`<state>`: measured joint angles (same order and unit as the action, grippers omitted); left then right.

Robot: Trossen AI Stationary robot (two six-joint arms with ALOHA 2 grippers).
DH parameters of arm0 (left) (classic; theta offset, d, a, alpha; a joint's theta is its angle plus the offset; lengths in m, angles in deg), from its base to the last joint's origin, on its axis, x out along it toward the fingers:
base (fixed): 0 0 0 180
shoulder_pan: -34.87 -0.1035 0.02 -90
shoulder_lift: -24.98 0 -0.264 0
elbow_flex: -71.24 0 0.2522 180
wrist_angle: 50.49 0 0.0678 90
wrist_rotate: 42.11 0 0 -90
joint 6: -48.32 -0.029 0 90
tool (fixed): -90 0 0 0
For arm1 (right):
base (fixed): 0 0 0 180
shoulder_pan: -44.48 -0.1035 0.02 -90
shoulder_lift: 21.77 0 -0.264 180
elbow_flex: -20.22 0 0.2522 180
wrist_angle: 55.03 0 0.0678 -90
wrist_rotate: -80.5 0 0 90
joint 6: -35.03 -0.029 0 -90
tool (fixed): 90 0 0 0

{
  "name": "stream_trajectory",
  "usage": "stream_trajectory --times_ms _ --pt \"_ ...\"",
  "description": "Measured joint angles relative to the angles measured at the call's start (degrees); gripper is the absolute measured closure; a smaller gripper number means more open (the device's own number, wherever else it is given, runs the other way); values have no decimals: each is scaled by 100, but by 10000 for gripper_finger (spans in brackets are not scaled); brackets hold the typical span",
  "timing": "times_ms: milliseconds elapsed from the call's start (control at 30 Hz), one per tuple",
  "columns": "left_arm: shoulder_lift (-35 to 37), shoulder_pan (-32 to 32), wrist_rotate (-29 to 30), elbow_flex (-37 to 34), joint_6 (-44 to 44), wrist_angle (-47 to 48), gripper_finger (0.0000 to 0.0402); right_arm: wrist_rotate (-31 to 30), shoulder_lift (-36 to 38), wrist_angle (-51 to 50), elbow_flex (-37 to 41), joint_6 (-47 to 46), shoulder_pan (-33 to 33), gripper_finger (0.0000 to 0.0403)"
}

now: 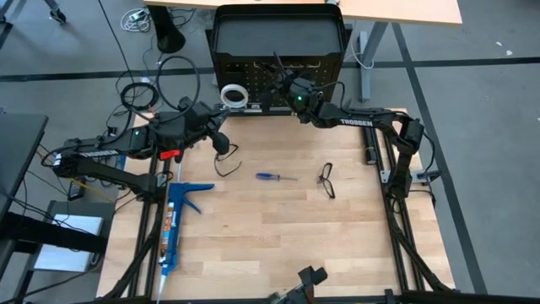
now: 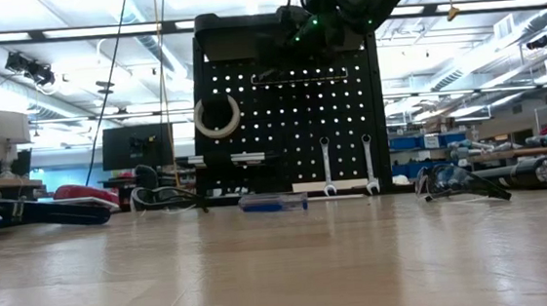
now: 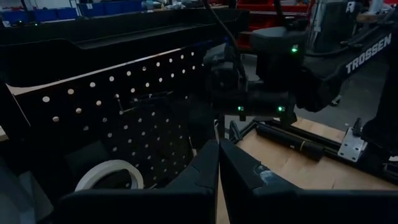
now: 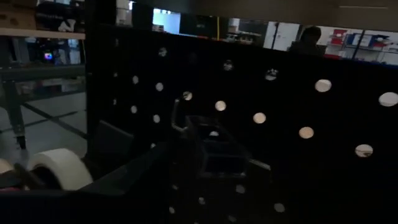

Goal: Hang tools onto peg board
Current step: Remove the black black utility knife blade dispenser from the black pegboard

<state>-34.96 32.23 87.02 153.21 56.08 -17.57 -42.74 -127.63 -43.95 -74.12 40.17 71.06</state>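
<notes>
Peg board [image 2: 291, 122]: you see it upright at the table's [image 1: 278, 228] far edge. On it hang the white tape roll [image 2: 217, 116] at upper left and two silver wrenches [image 2: 326, 165] low at right. Right gripper [image 1: 274, 84]: you find it up against the board's upper part; its fingers are partly parted, and you cannot tell what, if anything, lies between them. Left gripper [image 1: 222, 143]: it hovers with fingers clenched and nothing between them, near the board's left end. On the tabletop, safety glasses [image 1: 327, 180] lie right of the blue-handled screwdriver [image 1: 276, 176], apart; a second pair [image 1: 226, 165] lies just beside the left gripper.
</notes>
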Motion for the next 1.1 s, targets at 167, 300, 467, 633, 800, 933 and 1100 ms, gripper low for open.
stream_trajectory --times_ms 167,300,467,633,800,933,1100 --pt "0 0 0 0 1 -4 383 269 0 -22 0 -50 144 130" --pt "0 0 0 0 0 -6 383 542 0 -50 0 -231 251 132" --pt "0 0 0 0 1 -6 383 770 0 -66 0 -245 285 137" --pt "0 0 0 0 0 -12 383 778 9 -186 -7 -242 285 151" --pt "0 0 0 0 1 -13 383 779 11 -202 -7 -245 285 170" --pt "0 0 1 0 0 -13 383 790 11 -220 -7 -259 281 182" --pt "0 0 2 0 -1 -11 383 789 11 -233 -7 -259 283 202"
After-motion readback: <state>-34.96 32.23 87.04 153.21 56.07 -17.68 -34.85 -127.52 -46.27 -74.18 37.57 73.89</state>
